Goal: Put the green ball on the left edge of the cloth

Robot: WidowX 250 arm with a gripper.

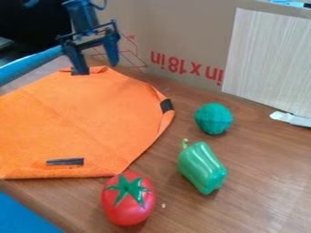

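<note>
Beyond the tomato [127,202] and the green pepper [202,168], the green ball [213,119] rests on the counter [264,175] off the orange cloth [79,118], so I should centre my fingers [111,49], spread apart near the cloth's far edge, over it, descend straight and close gently.

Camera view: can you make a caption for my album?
Green ball, green pepper and red tomato beside an orange cloth.
</note>
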